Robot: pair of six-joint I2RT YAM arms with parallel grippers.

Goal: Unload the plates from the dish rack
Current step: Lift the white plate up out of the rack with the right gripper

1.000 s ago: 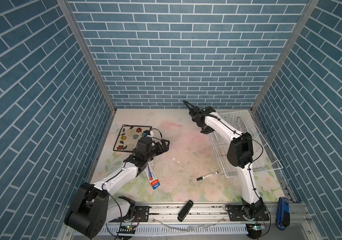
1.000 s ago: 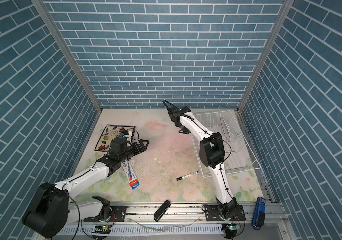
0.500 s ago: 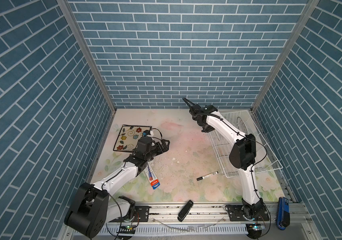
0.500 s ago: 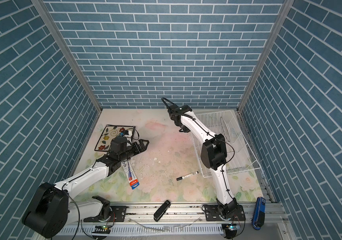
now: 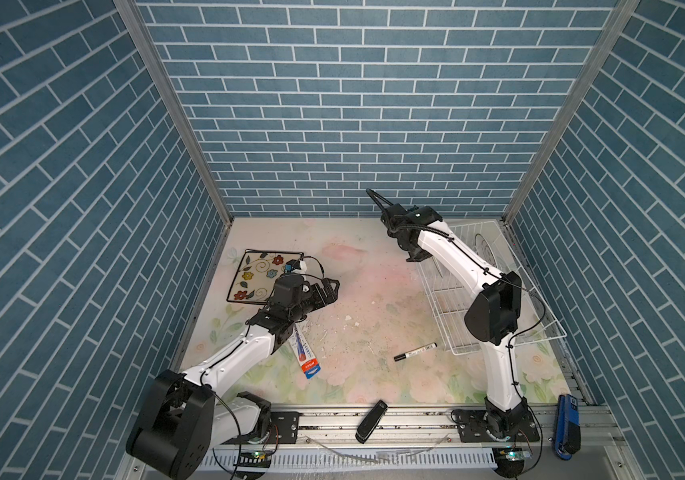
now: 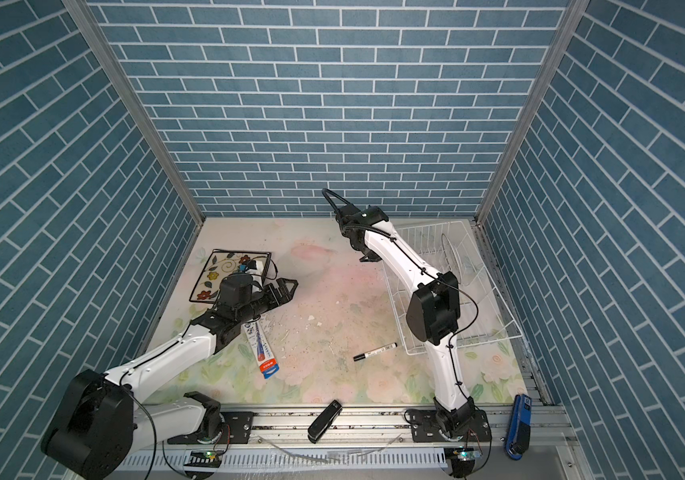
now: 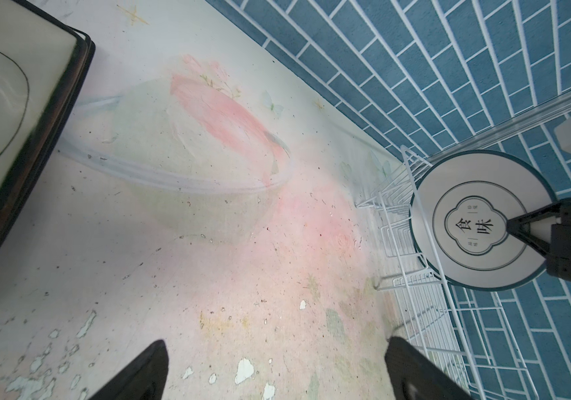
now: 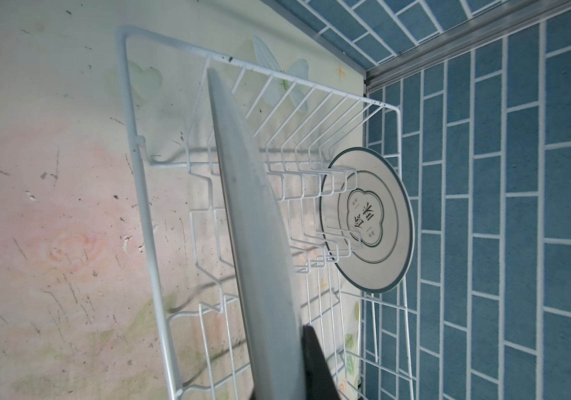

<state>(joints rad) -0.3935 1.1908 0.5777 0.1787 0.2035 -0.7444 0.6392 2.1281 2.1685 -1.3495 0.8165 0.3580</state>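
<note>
- The right gripper [image 5: 413, 257] had its fingers [image 8: 315, 367] squeezed tight on the edge of a white plate [image 8: 256, 242]. Only one finger showed in the right wrist view; the plate hid the other.
- That camera saw the white plate from its thin side, up by the 9 o'clock side of the dish rack [image 5: 453, 328]. I think it was held this way because plates sit on edge between the prongs, so this one had to come straight up and out. I could not tell if its bottom was clear of the prongs. In both top views the plate was too hard to pick out.
- The left gripper [image 7: 275, 343] had its fingers wide apart with nothing between them. It sat low over the table [image 5: 374, 299], a little to 9 o'clock of the middle, and pointed toward 3 o'clock, at the rack. It looked ready to take a plate, but that was only my guess.
- Just beside it, at its 10 o'clock, the flower plate [image 5: 257, 274] lay flat on the table, out of the rack.
- The round plate [image 7: 467, 194] stood upright near the 12 o'clock end of the rack. The prongs held it up so it would not tip over.
</note>
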